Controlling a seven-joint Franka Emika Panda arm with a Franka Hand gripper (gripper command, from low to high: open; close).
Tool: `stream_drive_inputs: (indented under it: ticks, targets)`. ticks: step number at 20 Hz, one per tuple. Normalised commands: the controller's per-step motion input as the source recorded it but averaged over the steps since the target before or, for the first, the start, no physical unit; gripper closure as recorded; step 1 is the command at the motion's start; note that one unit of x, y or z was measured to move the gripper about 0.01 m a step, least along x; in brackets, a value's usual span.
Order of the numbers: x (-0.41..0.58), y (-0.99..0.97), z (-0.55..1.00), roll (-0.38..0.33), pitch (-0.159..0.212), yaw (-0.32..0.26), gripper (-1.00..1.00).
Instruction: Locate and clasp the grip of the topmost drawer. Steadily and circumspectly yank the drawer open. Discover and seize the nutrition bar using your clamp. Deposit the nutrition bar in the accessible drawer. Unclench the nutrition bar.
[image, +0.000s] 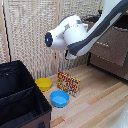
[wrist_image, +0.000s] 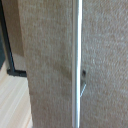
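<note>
While the bulky white robot arm (image: 75, 32) reaches toward the dark brown cabinet (image: 112, 47) at the exterior view's right, the job looks to be at its first step: finding and gripping the handle of the top drawer. The fingers of the small dark two-fingered clamp can't be made out in either pic, so whether they are wide or narrow can't be told, but they aren't closed on anything.

Exterior view: arm w/ a blue-lit joint fills the upper middle. A wide grey-brown wooden drawer front (image: 116, 44) w/ a thin silvery handle sits behind the arm, partly hidden; whether it is pulled out at all is unclear. On the pale wood floor stands the small red, yellow and orange nutrition bar packet, upright, just beside a round yellow bowl (image: 44, 83) and a round blue bowl (image: 60, 98). A black fabric box (image: 20, 97) fills the lower corner at the exterior view's left.

Wrist view: only this one shows the thin silvery bar handle (wrist_image: 76, 65) close up, running across grey-brown textured drawer face (wrist_image: 47, 70). No fingers visible.

Next move, as a guess: close in, straddle the bar w/ the fingers, shut on it, then pull slowly and straight. The bar packet stays well apart from the cabinet, untouched for now.
</note>
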Motion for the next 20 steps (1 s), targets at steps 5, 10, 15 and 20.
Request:
stream_drive_inputs:
  ticks: [5,10,15,20]
  targets:
    - [0.024,0.14,0.05,0.312,-0.015,-0.249,-1.0]
    - [0.133,0.14,-0.01,0.372,-0.005,-0.204,-1.0]
    - [0.157,0.14,-0.02,0.375,-0.003,-0.191,-1.0]
    - [0.167,0.14,-0.02,0.375,-0.001,-0.182,-1.0]
